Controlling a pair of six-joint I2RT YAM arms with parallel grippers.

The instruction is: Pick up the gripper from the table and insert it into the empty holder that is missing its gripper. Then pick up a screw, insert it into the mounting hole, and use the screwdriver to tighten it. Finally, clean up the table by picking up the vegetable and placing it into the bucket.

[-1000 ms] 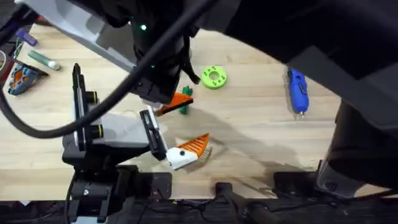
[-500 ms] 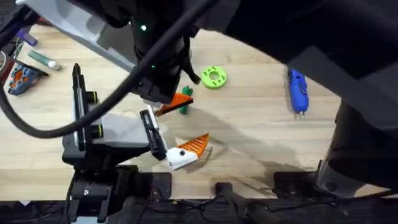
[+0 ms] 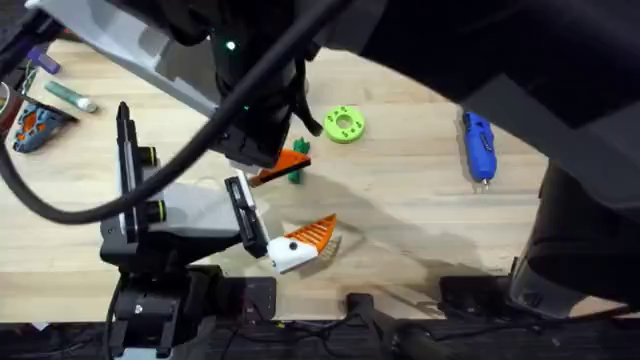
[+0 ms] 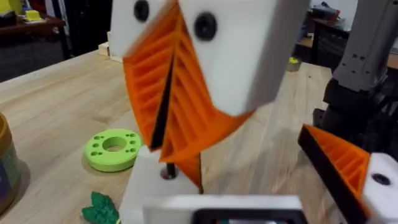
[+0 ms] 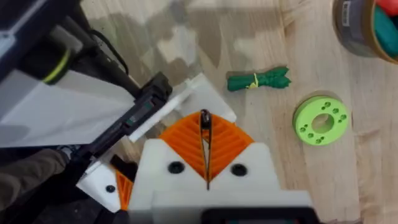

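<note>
Now the screw point(image 4: 191, 165), small and dark, seems to sit pinched between the shut orange pads of the right gripper point(image 5: 205, 152). It is at the mounting hole of the holder point(image 4: 146, 186), the white finger with its orange wedge already in, on the left gripper point(image 3: 295, 245), whose fingers are wide apart to leave room. I think it is being put into the hole. The vegetable point(image 5: 258, 79) lies nearby on the table; the screwdriver point(image 3: 479, 145) waits far off.
</note>
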